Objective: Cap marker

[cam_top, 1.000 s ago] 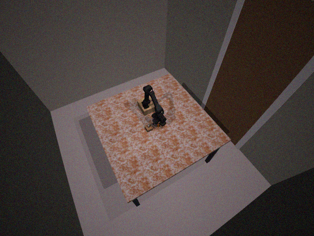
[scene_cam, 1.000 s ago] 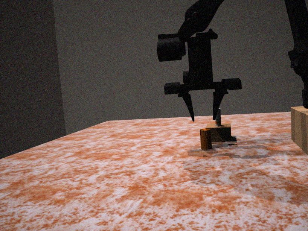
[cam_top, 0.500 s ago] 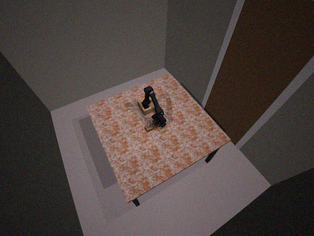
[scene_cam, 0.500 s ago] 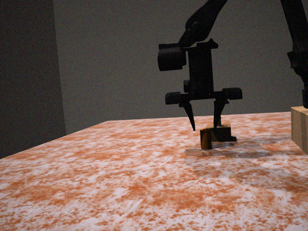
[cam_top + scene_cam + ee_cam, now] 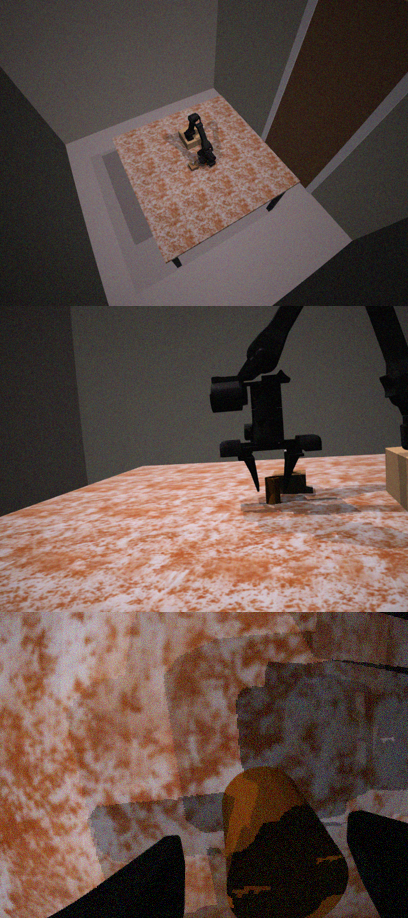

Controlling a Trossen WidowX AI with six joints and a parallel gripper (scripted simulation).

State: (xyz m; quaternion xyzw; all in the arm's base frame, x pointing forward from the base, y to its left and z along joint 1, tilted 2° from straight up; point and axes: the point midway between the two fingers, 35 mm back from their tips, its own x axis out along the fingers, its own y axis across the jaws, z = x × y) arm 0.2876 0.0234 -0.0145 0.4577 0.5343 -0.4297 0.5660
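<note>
cap [image 5: 273,489] shadowed, upright | marker hidden | gripper [image 5: 273,482] apart, straddling, empty

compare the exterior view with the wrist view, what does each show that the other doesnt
Only the exterior view shows the gripper from the side: its body, the arm above it, the fingertips low on either side of the cap, the dark holder block behind it and a tan box at the right edge. Only the wrist view looks down on the cap's top, showing it nearer the right finger than the left. Both show the open gripper, the orange cap standing on the mottled table, and shadows around it.
</note>
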